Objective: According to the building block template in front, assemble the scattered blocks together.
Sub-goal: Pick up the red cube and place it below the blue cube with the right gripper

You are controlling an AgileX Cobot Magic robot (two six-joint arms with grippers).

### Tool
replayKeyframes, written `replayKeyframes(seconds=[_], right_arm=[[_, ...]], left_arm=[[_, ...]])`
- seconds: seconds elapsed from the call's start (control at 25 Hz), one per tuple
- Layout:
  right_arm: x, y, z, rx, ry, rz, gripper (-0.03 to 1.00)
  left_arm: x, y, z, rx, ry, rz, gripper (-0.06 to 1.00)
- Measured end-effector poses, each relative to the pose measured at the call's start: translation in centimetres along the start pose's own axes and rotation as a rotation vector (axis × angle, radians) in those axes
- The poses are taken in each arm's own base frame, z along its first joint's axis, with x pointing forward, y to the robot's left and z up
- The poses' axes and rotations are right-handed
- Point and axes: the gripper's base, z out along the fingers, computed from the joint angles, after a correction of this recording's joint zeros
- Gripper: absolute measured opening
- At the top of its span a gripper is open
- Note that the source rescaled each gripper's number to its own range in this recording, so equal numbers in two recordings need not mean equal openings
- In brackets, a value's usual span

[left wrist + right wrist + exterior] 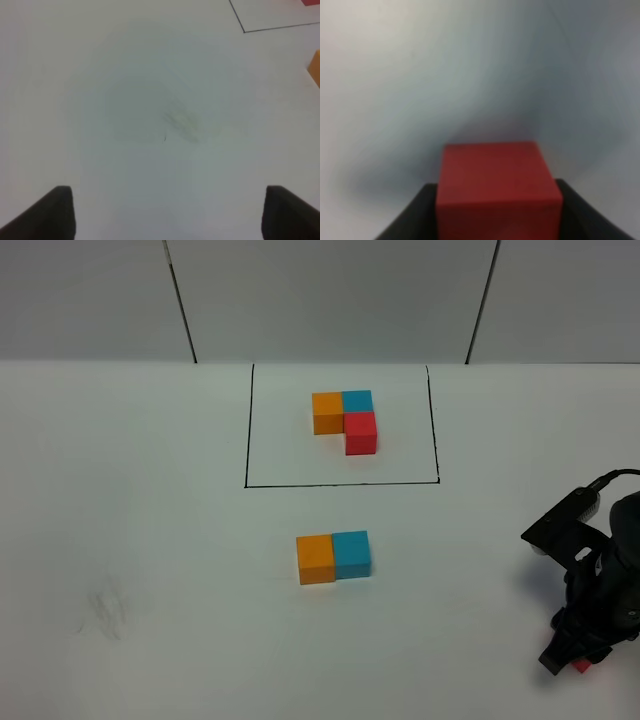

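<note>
The template (345, 418), an L of orange, blue and red cubes, sits inside the black drawn rectangle (246, 430) at the back centre. An orange cube (316, 559) and a light blue cube (351, 554) sit side by side, touching, in the middle of the table. My right gripper (572, 660) is at the front right, shut on the red cube (497, 190), whose edge shows under the arm (581, 666). My left gripper (170, 215) is open and empty over bare table, and it is out of the exterior high view.
The white table (150, 540) carries a faint grey smudge (105, 612) at the front left, which also shows in the left wrist view (180, 122). The left wrist view catches a corner of the drawn rectangle (244, 31) and an edge of an orange cube (315, 70).
</note>
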Motion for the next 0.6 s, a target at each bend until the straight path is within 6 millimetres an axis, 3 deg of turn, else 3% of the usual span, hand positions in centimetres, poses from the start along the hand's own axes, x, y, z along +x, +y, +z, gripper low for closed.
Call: replayKeyframes(seconds=[0.12, 0.24, 0.4, 0.6], right_arm=[[0.0, 0.0, -0.4, 0.005, -0.009, 0.001, 0.02], [0.0, 0.0, -2.3, 0.020, -0.035, 0.049, 0.02], [-1.0, 1.2, -7.2, 0.044, -0.125, 0.155, 0.02], [-3.1, 4.3, -12.3, 0.010, -0.293, 0.324, 0.02]], left_arm=[[0.0, 0.0, 0.0, 0.000, 0.000, 0.000, 0.66], [0.0, 0.0, 0.0, 0.000, 0.000, 0.000, 0.66], [0.0, 0.0, 0.0, 0.000, 0.000, 0.000, 0.66], [0.0, 0.0, 0.0, 0.000, 0.000, 0.000, 0.66]])
